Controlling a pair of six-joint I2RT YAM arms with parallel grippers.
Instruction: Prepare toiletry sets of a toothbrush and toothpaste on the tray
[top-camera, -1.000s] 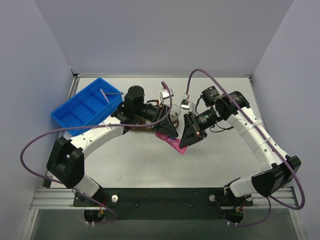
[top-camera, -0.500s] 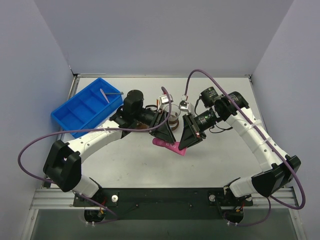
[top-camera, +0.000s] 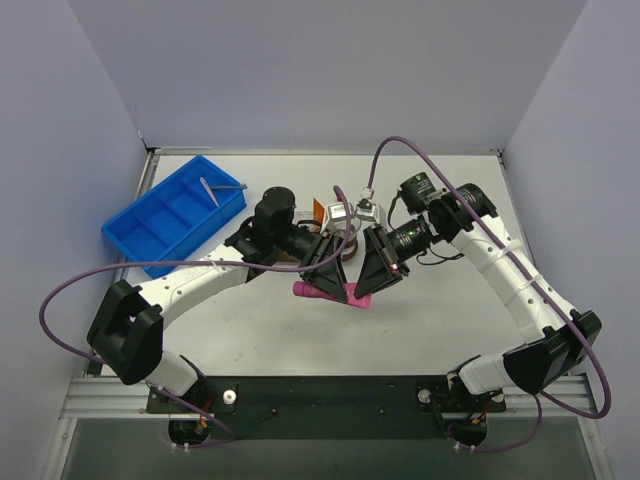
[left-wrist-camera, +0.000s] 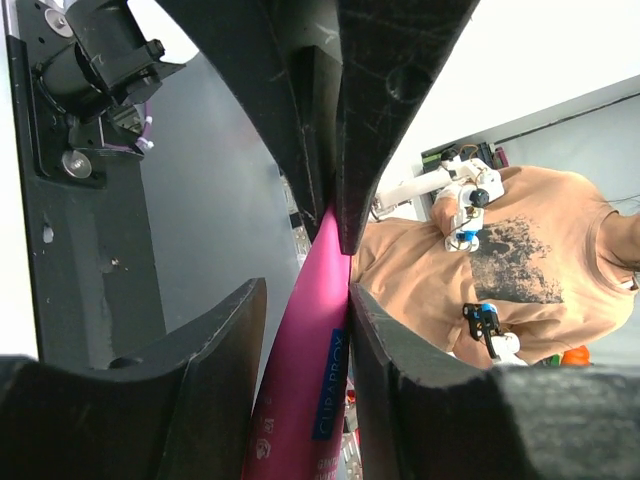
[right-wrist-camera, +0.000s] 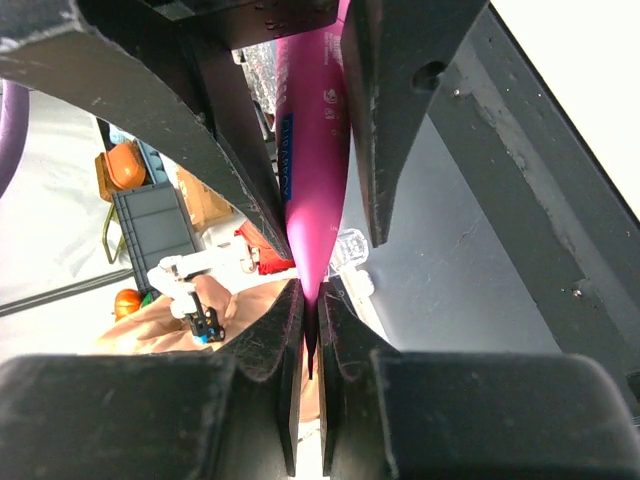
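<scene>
A magenta tube (top-camera: 312, 291) with a blue label hangs level above the table between both grippers. My right gripper (top-camera: 366, 284) is shut on its flat crimped end (right-wrist-camera: 312, 290). My left gripper (top-camera: 328, 277) is closed round the tube's body (left-wrist-camera: 318, 380); the tube rests against one finger, with a small gap at the other fingertip. A small orange toothpaste tube (top-camera: 318, 211) lies behind the grippers. The dark-brown tray (top-camera: 285, 259) is almost wholly hidden under the left arm. No brush shows on the tray.
A blue plastic bin (top-camera: 150, 235) stands at the back left with a thin lavender stick (top-camera: 222, 187) inside it. A clear faceted cup (right-wrist-camera: 348, 248) shows behind the tube. Cables loop over both arms.
My left gripper has moved back onto the magenta tube, which has swung from slanted to level. The right gripper has kept hold of the tube's end and shifted slightly left.
</scene>
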